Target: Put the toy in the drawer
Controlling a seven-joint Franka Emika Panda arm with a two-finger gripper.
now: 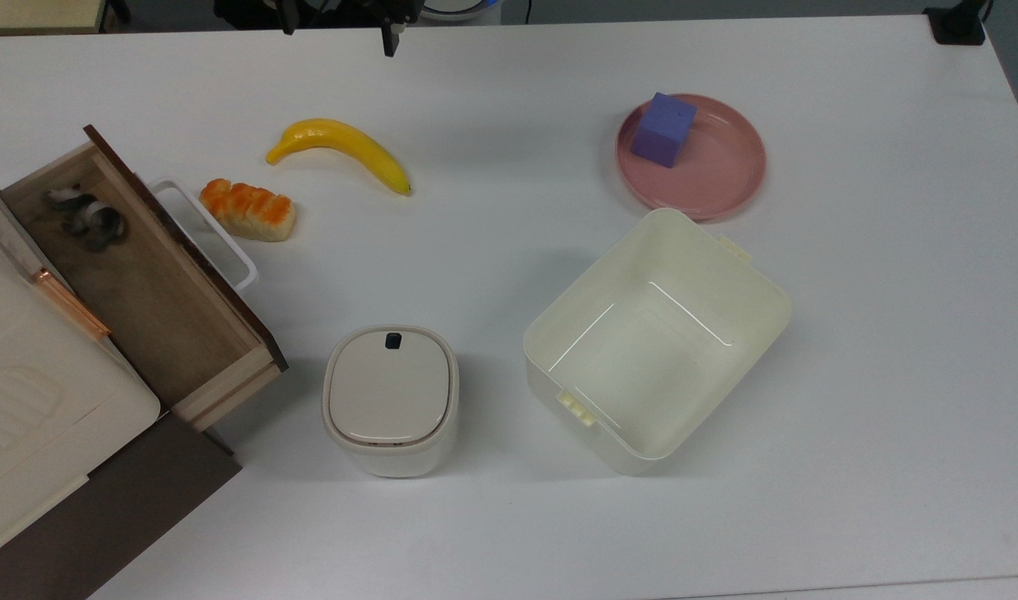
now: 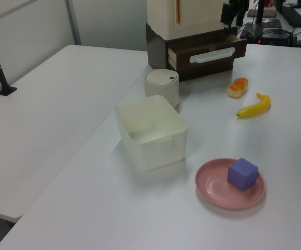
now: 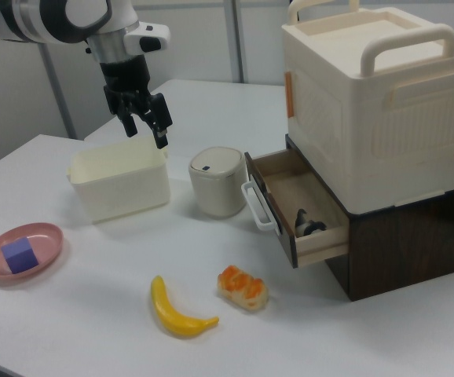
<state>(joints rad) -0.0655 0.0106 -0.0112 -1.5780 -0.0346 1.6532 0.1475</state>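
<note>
You have the small black-and-white panda toy [image 1: 86, 215] lying inside the pulled-out light-wood drawer [image 1: 155, 321] with the dark brown front and white loop handle, in the drawer's far corner at the top view's upper left; the right view shows it [image 3: 309, 226] near the drawer's end closest to that camera. The drawer [image 3: 286, 198] sits in a dark brown cabinet base under a cream plastic box [image 3: 376, 102] with loop handles.

Your black two-finger gripper [image 3: 148, 116] hangs in the air with its fingers spread apart and nothing between them, well away from the drawer, above the white table [image 1: 509, 517]; in the top view its fingers [image 1: 387, 40] poke in at the table's far edge.

No readable writing or brand marks show on anything.

On the table just beside the drawer handle lies an orange-glazed toy bread loaf [image 1: 247, 209], with a yellow banana [image 1: 342, 148] near it. A cream lidded canister [image 1: 390, 398] with a small dark button stands by the drawer's near corner. Beside it is an open cream plastic bin [image 1: 655, 337], and past that a pink plate [image 1: 717, 179] carrying a purple cube [image 1: 662, 129].
</note>
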